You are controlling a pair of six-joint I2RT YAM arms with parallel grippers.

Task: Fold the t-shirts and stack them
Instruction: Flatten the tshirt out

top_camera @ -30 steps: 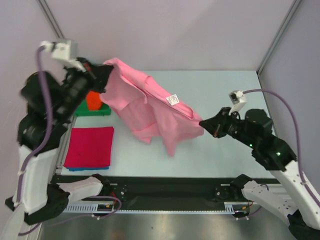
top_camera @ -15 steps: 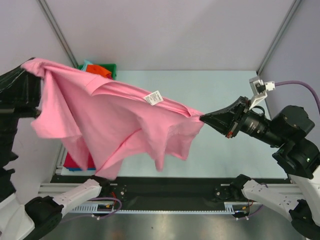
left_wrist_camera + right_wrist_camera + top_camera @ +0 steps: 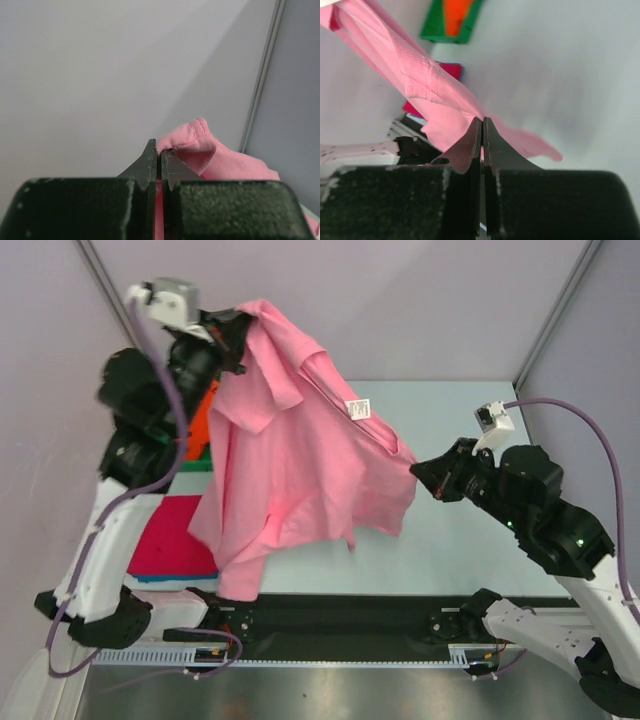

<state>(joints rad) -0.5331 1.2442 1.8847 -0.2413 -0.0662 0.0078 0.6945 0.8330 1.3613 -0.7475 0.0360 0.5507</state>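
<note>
Currently I log the pink t-shirt (image 3: pixel 300 470) hanging above the surface (image 3: pixel 450 540), one end pinched tight in my left end effector (image 3: pixel 232 335) raised high at far left, the other clamped in my right end effector (image 3: pixel 418 470) lower at right, a folded red shirt (image 3: pixel 175 530) lying beneath.

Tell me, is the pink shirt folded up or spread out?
Spread out, not folded. The pink t-shirt hangs in the air, stretched between the left gripper and right gripper, each pinching it.

A pink t-shirt (image 3: pixel 300 470) hangs stretched in the air, white label showing. A folded red t-shirt (image 3: pixel 165 535) lies flat below, left.
</note>
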